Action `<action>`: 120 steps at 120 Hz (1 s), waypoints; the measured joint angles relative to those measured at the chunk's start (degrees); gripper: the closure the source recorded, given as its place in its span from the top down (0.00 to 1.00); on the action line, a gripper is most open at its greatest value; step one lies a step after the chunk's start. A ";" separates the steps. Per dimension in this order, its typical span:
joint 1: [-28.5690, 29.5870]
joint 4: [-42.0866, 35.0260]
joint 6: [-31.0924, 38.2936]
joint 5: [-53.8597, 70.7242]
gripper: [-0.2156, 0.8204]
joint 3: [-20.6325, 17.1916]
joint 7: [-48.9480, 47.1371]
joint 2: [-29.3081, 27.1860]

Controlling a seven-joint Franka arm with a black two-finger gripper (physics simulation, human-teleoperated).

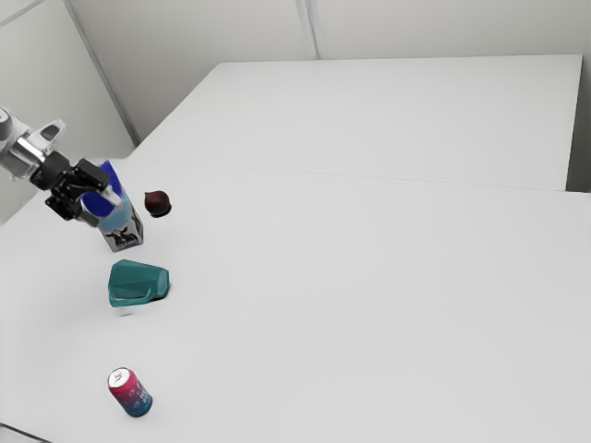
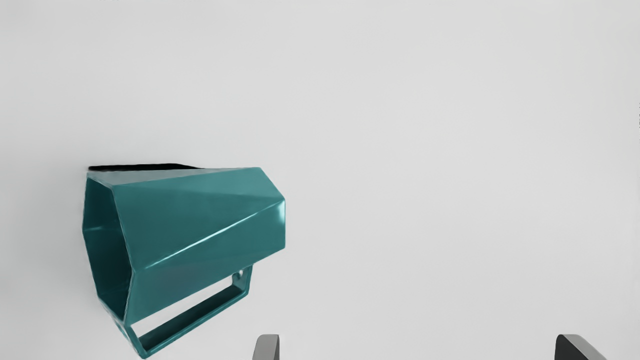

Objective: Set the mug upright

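"Where's the mug (image 1: 138,283)?"

"Lying on its side on the table (image 1: 369,277), at five o'clock from the gripper (image 1: 102,207) in the exterior view, wider end toward nine."

"And the fingers (image 2: 267,348)?"

"Well apart, with the mug outside them."

"What's around it?"

"In that same view, the can (image 1: 130,393) at six o'clock from the mug, the carton (image 1: 123,231) between eleven and twelve"

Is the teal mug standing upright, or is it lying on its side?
Lying on its side: in the wrist view, the mug shows its open mouth facing sideways.
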 joint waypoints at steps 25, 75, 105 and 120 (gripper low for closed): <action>3.37 0.32 0.41 -6.79 0.79 -0.67 8.23 7.96; 12.25 1.79 2.00 -12.71 0.79 -4.55 22.53 16.54; 12.31 0.71 2.18 -14.25 0.78 -5.61 27.98 18.27; 12.24 -4.00 2.95 -14.29 0.77 -6.07 29.94 14.92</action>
